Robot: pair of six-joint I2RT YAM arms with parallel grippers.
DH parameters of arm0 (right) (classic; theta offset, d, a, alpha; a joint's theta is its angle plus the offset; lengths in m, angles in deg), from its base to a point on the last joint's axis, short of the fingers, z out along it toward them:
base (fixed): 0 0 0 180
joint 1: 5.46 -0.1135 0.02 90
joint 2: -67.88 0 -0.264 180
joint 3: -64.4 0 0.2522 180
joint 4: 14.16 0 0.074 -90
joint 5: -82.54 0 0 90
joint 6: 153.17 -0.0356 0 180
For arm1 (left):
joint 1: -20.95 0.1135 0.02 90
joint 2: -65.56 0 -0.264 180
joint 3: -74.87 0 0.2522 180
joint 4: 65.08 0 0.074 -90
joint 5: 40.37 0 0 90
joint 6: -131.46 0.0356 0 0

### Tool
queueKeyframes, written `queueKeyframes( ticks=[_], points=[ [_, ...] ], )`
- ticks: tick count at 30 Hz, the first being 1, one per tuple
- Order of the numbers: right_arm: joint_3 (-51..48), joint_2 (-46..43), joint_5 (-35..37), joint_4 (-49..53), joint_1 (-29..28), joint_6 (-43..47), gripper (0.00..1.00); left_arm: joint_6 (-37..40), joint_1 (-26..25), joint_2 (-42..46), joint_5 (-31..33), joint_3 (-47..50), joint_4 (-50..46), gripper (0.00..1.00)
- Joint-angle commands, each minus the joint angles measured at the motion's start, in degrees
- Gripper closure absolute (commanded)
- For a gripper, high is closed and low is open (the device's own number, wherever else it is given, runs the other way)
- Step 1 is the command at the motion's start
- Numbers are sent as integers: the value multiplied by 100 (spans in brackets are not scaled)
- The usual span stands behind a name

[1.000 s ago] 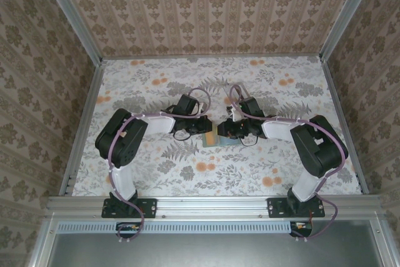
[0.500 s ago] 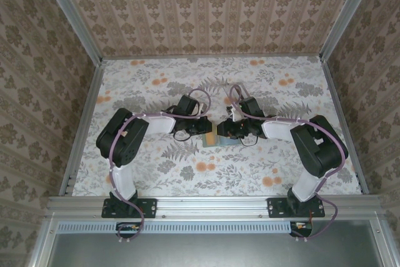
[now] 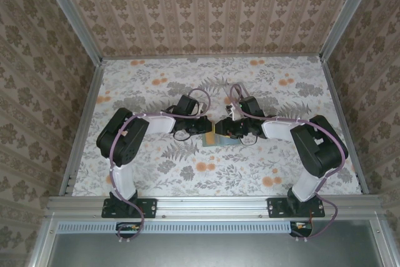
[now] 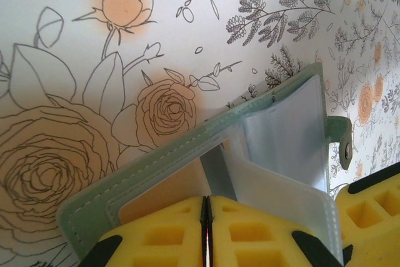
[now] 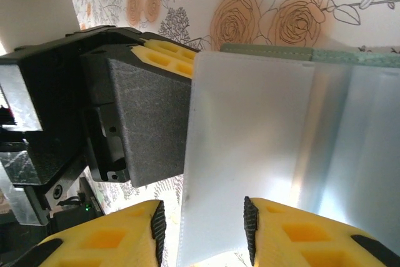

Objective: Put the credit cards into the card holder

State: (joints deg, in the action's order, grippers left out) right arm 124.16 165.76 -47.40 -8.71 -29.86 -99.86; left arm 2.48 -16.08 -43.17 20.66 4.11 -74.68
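The card holder [image 4: 187, 151], a muted-green wallet, lies open on the floral table between both arms [image 3: 220, 139]. Its clear pocket leaves stand up [image 5: 250, 154]. A tan credit card [image 4: 159, 193] sits inside one pocket by the green cover. My left gripper [image 4: 206, 199] is shut on the edge of a pocket leaf and shows in the top view [image 3: 206, 128]. My right gripper [image 5: 203, 229] is open, its pads on either side of a clear leaf without pinching it, facing the left gripper [image 3: 224, 129]. Any other cards are hidden.
The left gripper's black body and yellow finger [image 5: 144, 92] sit just left of the leaf in the right wrist view. The right gripper's yellow finger [image 4: 375, 207] is close beside the wallet's snap tab [image 4: 342, 145]. Patterned walls and metal rails [image 3: 81, 129] enclose the table.
My right gripper's jaws have spread apart around the pocket leaf. Both arms stay almost where they were, with the left one still pinching the wallet.
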Motion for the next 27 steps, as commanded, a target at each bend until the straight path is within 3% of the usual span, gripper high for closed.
queueKeyframes(
  ticks=[1,5,8,13,19,27],
  points=[
    [-7,7,-173,-130,21,-37,58,104,39,-122,-11,-38,-35,89],
    [32,79,-150,-80,19,3,63,101,39,-140,-15,-63,-43,89],
    [58,142,-154,-76,22,4,72,111,39,-153,-23,-84,-70,89],
    [83,170,-124,-52,21,11,74,123,47,-141,-26,-103,-96,89],
    [54,26,-150,-103,21,15,57,128,50,-141,-28,-105,-101,89],
    [93,158,-117,-65,11,20,58,119,56,-131,-19,-88,-100,89]
  ],
)
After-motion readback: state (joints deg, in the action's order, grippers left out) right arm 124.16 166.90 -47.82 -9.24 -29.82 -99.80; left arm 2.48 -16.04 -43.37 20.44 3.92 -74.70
